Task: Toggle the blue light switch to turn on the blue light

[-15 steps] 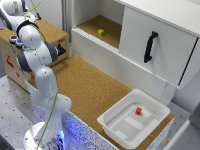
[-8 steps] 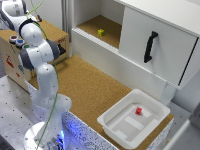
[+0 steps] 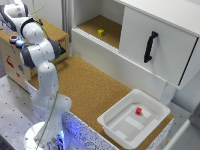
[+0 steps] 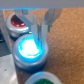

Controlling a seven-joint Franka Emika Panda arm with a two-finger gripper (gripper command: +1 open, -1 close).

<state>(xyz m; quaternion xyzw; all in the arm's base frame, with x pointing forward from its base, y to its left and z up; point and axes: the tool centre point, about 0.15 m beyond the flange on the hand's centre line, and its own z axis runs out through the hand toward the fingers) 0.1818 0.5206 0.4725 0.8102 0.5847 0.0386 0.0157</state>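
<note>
Across the last second the arm has shifted in the upper left of the exterior view: its elbow has swung slightly toward the exterior view's right and higher, so the white forearm now stands further over the wooden box than it did a second ago, and the wrist end near the frame's top left corner has drawn in closer to the box top. The change from half a second ago is smaller, a slight further lean the same way. The exterior view shows that the blue cap on the box has lit up.
</note>
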